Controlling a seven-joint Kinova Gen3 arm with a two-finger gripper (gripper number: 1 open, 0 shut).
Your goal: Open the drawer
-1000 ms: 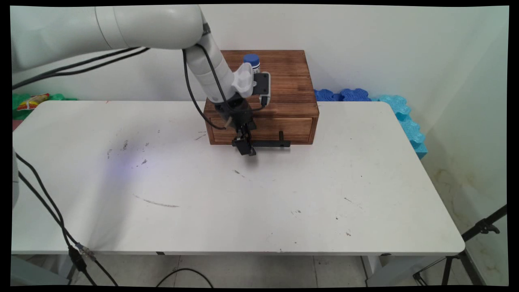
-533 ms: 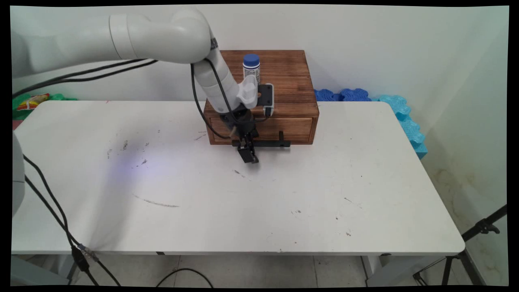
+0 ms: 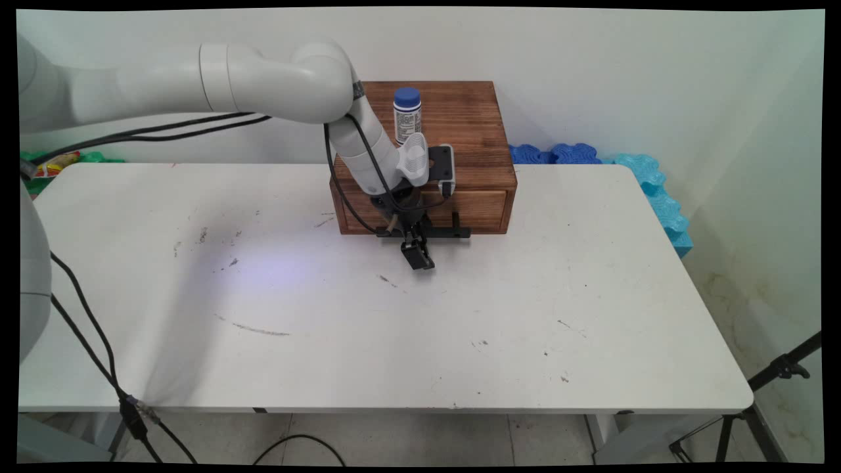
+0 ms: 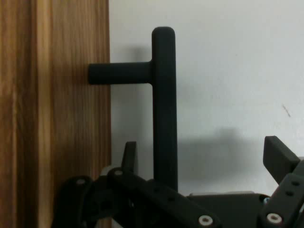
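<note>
**A:** One white bench [image 3: 460,328] carries everything, with a wooden drawer box [image 3: 460,131] at its far middle. Near, left and right of the box the surface lies bare out to the edges.

**B:** And on the box?

**A:** A blue-capped bottle [image 3: 407,115] stands upright on top, toward the far side. Across the drawer front runs a black bar handle [image 4: 164,104], its long axis left to right, held off the wood on short posts.

**B:** Where is the claw?

**A:** The claw [image 3: 418,256] hangs low at the near side of the box, about the handle's middle. In the hand view its fingers [image 4: 280,159] are spread apart, one between bar and wood, the other out over the bench, so the bar lies in the gap between them. I see no contact with the bar.

**B:** Holding anything?

**A:** Nothing. Open room lies toward the near edge; the drawer front is close on the far side.
</note>
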